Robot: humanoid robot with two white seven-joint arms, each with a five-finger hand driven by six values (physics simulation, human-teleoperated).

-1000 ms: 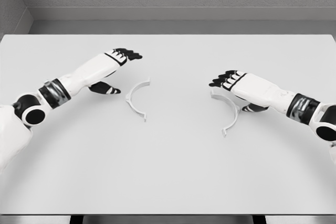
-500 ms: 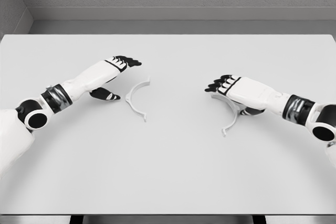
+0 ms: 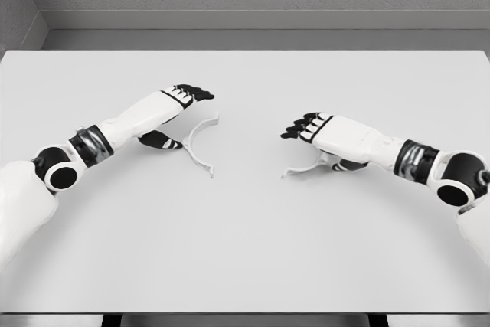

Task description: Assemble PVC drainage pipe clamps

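On my white table [image 3: 245,250]: two curved clamp halves. Left half [image 3: 200,145] lies flat left of centre, my left hand [image 3: 178,103] just beside it, fingers extended, thumb near its edge, holding nothing. Right half [image 3: 305,167] sits under my right hand [image 3: 321,132]; whether the thumb grips it, I cannot tell.

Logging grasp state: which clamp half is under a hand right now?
The right clamp half: it is partly hidden under the right hand, only its curved end sticking out. The left clamp half lies fully exposed beside the left hand.
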